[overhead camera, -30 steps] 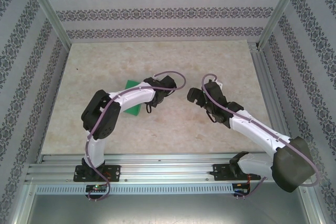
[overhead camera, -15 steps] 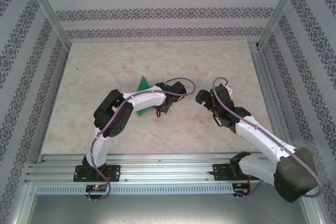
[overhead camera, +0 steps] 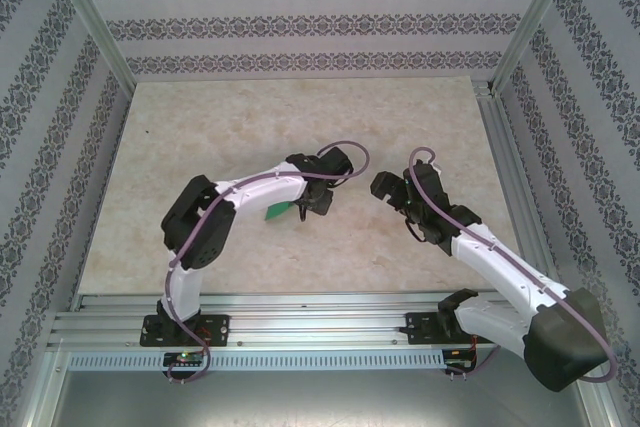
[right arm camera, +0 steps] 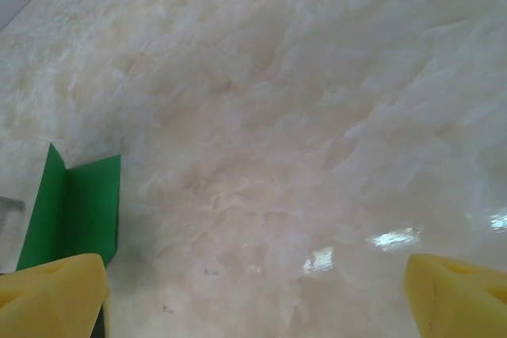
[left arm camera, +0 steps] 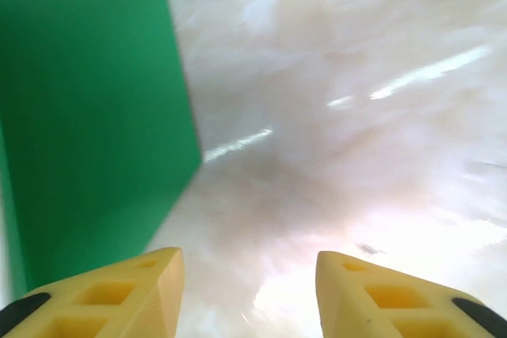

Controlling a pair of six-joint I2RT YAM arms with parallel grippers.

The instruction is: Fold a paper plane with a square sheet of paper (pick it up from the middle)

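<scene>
Folded green paper (overhead camera: 278, 211) peeks beneath the left arm (overhead camera: 250, 187) — right hand (overhead camera: 381, 187) nearby.

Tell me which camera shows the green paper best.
The right wrist view: the green paper is sharp there, its crease and top edges plain, though its bottom is hidden. The left wrist view shows it large but blurred and cropped. The top view shows a small sliver at the left arm.

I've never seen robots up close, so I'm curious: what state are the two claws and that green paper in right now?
square sheet of paper: creased, on the table, not held.
left gripper: open, empty.
right gripper: wide open, empty.
</scene>
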